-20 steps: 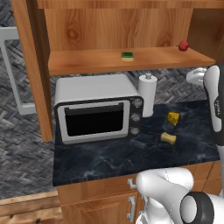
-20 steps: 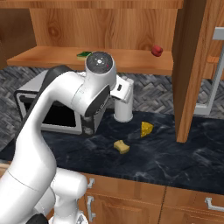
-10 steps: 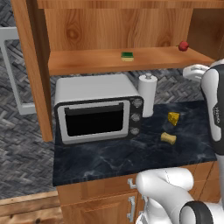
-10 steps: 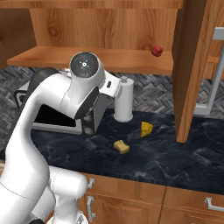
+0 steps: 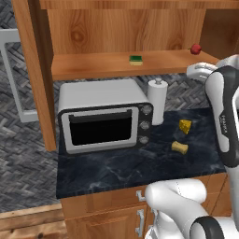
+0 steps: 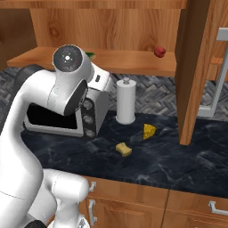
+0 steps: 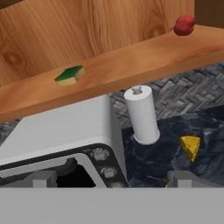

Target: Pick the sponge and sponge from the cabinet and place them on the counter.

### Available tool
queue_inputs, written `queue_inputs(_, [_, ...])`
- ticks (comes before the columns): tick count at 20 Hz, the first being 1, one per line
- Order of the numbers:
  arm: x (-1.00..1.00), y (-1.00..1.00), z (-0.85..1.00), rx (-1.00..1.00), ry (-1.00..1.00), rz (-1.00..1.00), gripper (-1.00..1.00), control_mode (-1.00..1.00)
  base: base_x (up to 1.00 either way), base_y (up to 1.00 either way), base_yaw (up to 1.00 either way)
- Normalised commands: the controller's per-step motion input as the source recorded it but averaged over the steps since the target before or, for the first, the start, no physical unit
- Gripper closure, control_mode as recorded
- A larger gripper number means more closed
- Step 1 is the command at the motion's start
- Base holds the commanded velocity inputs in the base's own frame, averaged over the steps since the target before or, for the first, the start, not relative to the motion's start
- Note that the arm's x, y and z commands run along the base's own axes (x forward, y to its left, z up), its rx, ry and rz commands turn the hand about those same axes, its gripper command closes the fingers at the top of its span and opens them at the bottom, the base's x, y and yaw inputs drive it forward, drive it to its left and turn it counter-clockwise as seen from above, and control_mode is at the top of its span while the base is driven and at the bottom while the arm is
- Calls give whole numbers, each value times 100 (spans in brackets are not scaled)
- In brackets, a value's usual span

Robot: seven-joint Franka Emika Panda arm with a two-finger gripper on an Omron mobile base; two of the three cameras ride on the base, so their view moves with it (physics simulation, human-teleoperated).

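green-top sponge near cabinet shelf front edge; olive sponge on counter; jaws apart, empty.

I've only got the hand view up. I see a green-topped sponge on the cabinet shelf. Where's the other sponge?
Observer: The olive sponge already lies on the counter, in front of the cheese wedge and apart from it.
Operator: Are the cabinet doors out of the way?
Observer: Yes. In the right base view a door stands swung open, to the right of the red fruit.
Operator: What's below the counter edge?
Observer: Wooden drawer fronts with small silver handles.
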Motion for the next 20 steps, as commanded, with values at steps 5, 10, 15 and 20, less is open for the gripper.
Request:
queue_inputs(5, [0,25,1,-3,-12,0,-100,-100,0,0,0])
queue_inputs(10, [6,23,3,-2,-6,0,-100,-100,0,0,0])
queue_inputs(15, [19,29,15,0,0,0,-100,-100,0,0,0])
queue_inputs(20, [21,25,14,0,0,0,-100,-100,0,0,0])
